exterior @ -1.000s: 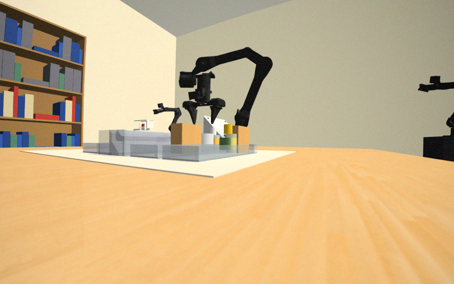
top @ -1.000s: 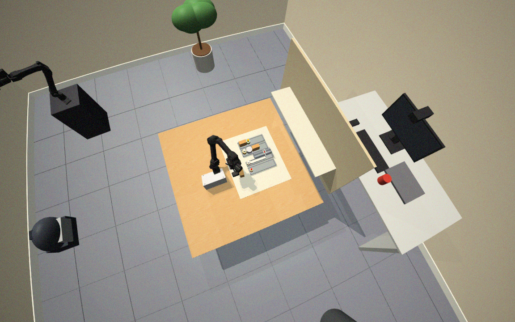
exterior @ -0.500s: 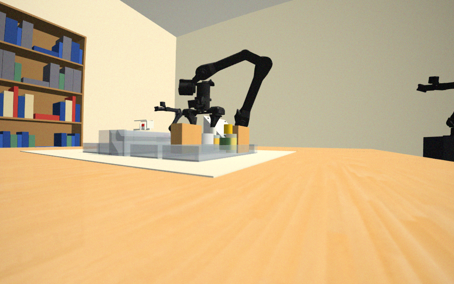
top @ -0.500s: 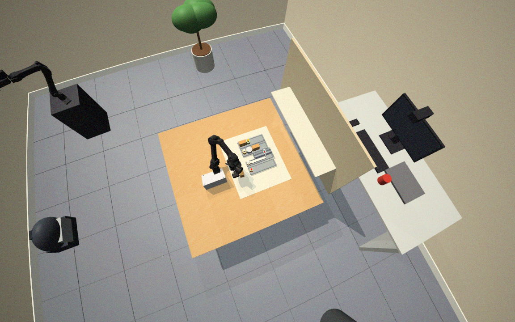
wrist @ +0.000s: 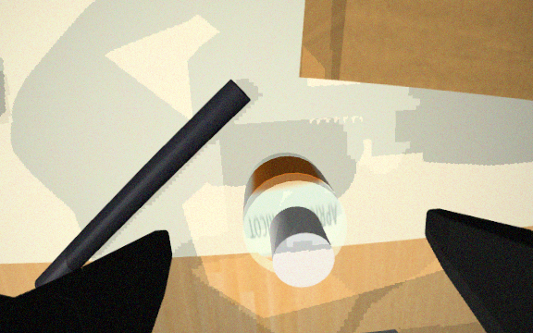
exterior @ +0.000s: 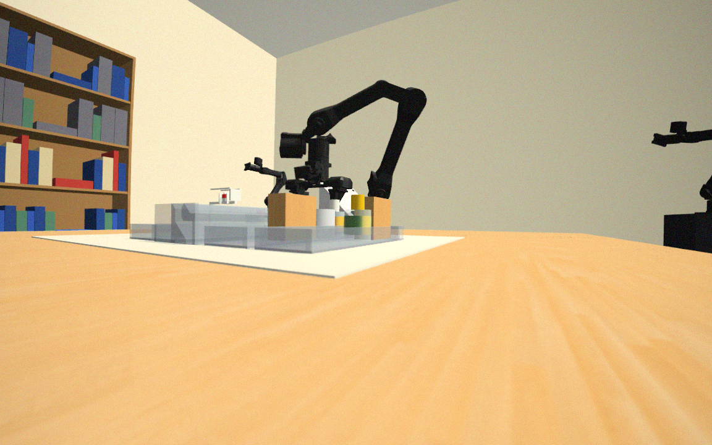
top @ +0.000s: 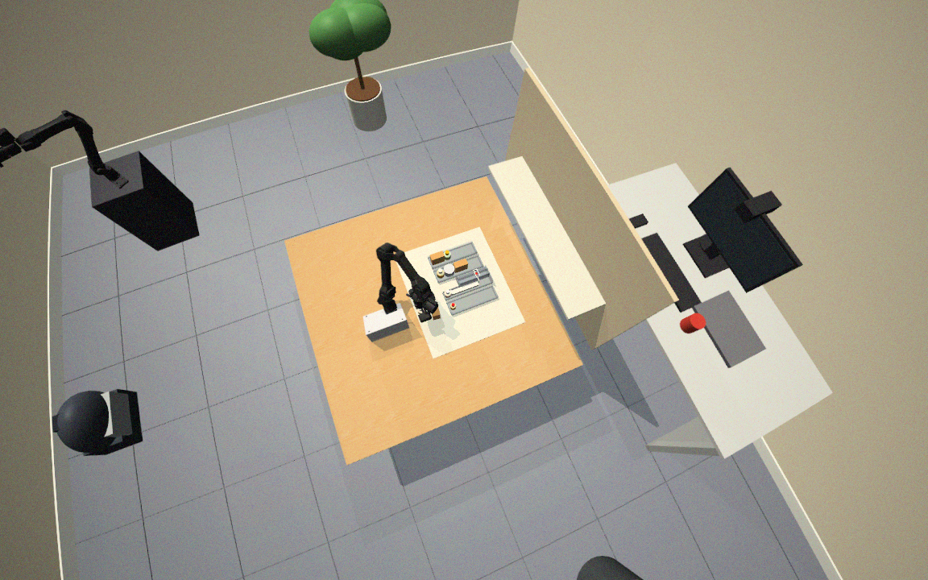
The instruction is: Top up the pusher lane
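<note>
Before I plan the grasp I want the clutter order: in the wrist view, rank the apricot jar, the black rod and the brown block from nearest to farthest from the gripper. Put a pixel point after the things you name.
1. Apricot jar (wrist: 294, 194), between the open fingers.
2. Black rod (wrist: 155, 171), on the image's left.
3. Brown block (wrist: 428, 46), beyond the jar, at the image's upper right.

The arm (top: 384, 270) (exterior: 400, 130) is matte black with rounded joints, its pincer (top: 424, 311) (exterior: 317, 194) (wrist: 300, 233) ending in tapered black fingers.
</note>
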### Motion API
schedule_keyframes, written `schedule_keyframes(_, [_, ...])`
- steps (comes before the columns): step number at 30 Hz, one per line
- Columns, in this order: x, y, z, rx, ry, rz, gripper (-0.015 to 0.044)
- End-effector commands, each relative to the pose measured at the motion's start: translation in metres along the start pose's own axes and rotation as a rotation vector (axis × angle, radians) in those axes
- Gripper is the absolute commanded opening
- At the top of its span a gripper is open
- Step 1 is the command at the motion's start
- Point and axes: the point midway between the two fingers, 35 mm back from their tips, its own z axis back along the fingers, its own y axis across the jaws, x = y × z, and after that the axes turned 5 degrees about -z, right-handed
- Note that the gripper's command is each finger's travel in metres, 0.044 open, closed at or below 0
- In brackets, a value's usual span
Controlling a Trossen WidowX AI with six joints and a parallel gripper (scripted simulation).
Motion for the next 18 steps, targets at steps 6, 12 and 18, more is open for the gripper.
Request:
schedule_keyframes(6, [-0.001, 0.001, -0.017, 0.008, 0.001, -0.008, 0.0440])
schedule_keyframes(12, [-0.001, 0.001, -0.022, 0.009, 0.001, -0.007, 0.0414])
schedule_keyframes(18, [-0.001, 0.001, -0.022, 0.009, 0.001, -0.007, 0.0256])
